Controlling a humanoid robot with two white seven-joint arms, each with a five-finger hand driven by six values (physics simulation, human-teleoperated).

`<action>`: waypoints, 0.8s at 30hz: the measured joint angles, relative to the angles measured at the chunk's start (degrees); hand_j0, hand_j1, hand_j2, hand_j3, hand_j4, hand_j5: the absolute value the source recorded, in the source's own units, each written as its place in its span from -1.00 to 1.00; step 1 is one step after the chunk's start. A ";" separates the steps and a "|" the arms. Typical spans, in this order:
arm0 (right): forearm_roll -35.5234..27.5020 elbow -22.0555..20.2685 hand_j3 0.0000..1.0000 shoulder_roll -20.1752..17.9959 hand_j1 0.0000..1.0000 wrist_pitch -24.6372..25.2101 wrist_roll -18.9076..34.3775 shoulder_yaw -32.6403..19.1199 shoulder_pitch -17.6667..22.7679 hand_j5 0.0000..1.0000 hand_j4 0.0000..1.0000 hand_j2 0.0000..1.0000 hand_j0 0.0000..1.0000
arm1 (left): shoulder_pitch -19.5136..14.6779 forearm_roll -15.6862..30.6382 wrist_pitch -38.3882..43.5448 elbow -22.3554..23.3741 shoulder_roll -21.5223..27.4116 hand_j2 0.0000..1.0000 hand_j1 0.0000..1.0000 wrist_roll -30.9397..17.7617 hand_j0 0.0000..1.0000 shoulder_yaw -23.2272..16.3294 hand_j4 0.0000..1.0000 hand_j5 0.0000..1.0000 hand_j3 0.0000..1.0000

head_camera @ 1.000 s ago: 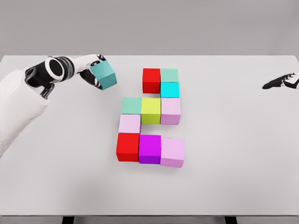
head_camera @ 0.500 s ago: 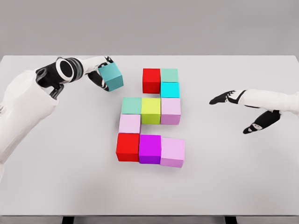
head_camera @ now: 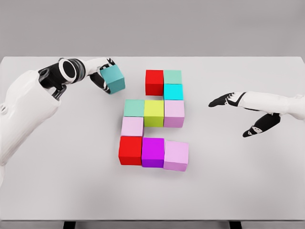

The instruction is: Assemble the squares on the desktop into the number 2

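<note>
Head view: left hand [head_camera: 102, 72] clamped on teal cube [head_camera: 113, 79], held up left of the red cube [head_camera: 154, 82], gap between. Right hand [head_camera: 240, 112] well right of that red cube, fingers spread, holding nothing. Risk: tilted cube clipping the red cube on descent, shoving the top row out of line; cause, skewed grasp. Versus 0.5 s ago: teal cube barely shifted, right hand slightly nearer.

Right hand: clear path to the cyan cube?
Probably yes. The right hand is open and holds nothing, and only bare table lies between it and the cyan cube on the figure's right edge.
</note>
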 measured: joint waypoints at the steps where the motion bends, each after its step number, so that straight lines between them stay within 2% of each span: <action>1: 0.02 -0.01 1.00 -0.02 1.00 0.00 0.00 0.00 0.00 1.00 1.00 1.00 1.00 | -0.09 0.00 0.00 0.01 0.00 0.06 0.06 0.00 0.06 0.00 0.06 0.06 0.06; 10: 0.07 -0.21 1.00 -0.36 1.00 0.00 0.00 -0.01 0.00 1.00 1.00 1.00 1.00 | -0.44 -0.04 -0.21 0.07 -0.13 0.06 0.06 0.01 0.06 -0.07 0.06 0.06 0.06; 17: 0.09 -0.76 1.00 -0.78 1.00 0.00 0.00 -0.01 0.09 1.00 1.00 1.00 1.00 | -0.61 -0.60 -8.12 0.48 -0.71 0.06 0.06 -0.01 0.06 -0.11 0.06 0.06 0.06; 24: 0.07 -1.65 1.00 -0.85 1.00 0.00 0.00 -0.01 0.09 1.00 1.00 1.00 1.00 | -0.88 -1.17 -10.49 2.08 -1.37 0.06 0.06 -0.01 0.06 -0.11 0.06 0.06 0.06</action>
